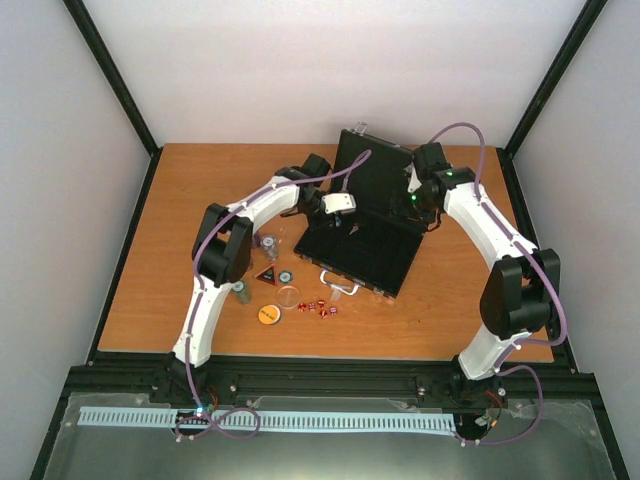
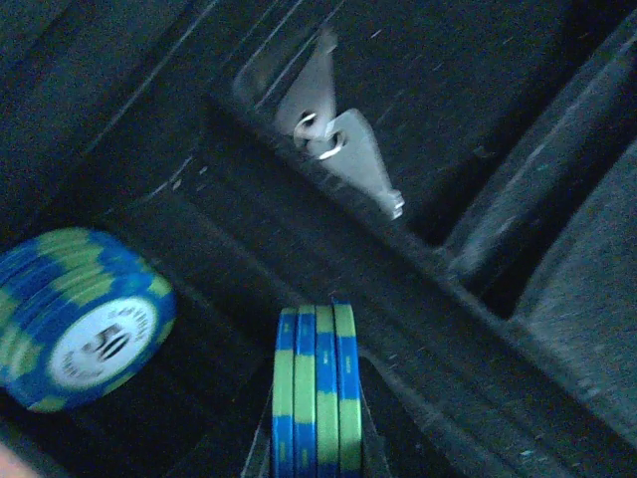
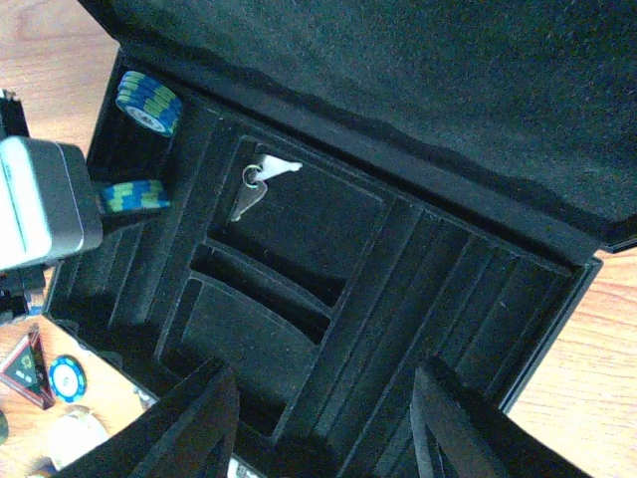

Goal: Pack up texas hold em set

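The black case (image 1: 375, 255) lies open in the middle of the table, its lid (image 1: 375, 165) standing up at the back. My left gripper (image 1: 342, 218) reaches into the case's left side and is shut on a small stack of blue-green chips (image 2: 317, 398), held on edge over a slot. The held stack also shows in the right wrist view (image 3: 134, 196). Another blue-green stack (image 2: 85, 319) lies in the slot beside it. My right gripper (image 3: 323, 428) hovers open and empty over the case's right half. The red-black triangle (image 1: 267, 276), orange disc (image 1: 268, 314) and red dice (image 1: 320, 307) lie on the table.
Two keys (image 2: 333, 149) lie in a middle compartment. Small chip stacks (image 1: 270, 240) and a clear disc (image 1: 290, 295) sit left of the case. The silver handle (image 1: 340, 283) sticks out at the case's front. Black frame rails border the wooden table (image 1: 160, 250).
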`<state>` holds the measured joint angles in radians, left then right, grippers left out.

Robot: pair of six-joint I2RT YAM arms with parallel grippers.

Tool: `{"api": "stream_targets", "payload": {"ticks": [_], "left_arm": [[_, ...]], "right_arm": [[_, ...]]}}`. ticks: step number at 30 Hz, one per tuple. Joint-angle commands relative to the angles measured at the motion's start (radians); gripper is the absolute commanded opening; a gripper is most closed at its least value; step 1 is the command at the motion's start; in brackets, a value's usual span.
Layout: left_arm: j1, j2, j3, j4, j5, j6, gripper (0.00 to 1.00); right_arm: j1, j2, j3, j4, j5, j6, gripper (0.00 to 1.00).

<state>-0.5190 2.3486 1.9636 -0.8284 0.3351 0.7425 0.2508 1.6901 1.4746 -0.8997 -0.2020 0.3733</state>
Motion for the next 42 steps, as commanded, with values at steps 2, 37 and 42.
{"api": "stream_targets", "payload": {"ticks": [2,37,42], "left_arm": [[0.007,0.007,0.012,0.006,-0.109,0.045,0.01],[0.008,-0.010,0.046,0.013,-0.171,0.092,0.01],[0.008,0.014,0.061,0.012,-0.165,0.101,0.01]], "right_arm": [[-0.039,-0.021,-0.034,0.026,-0.033,-0.022,0.50],[-0.046,0.020,-0.056,0.044,-0.082,-0.024,0.49],[-0.045,0.028,-0.058,0.041,-0.086,-0.027,0.49]]}}
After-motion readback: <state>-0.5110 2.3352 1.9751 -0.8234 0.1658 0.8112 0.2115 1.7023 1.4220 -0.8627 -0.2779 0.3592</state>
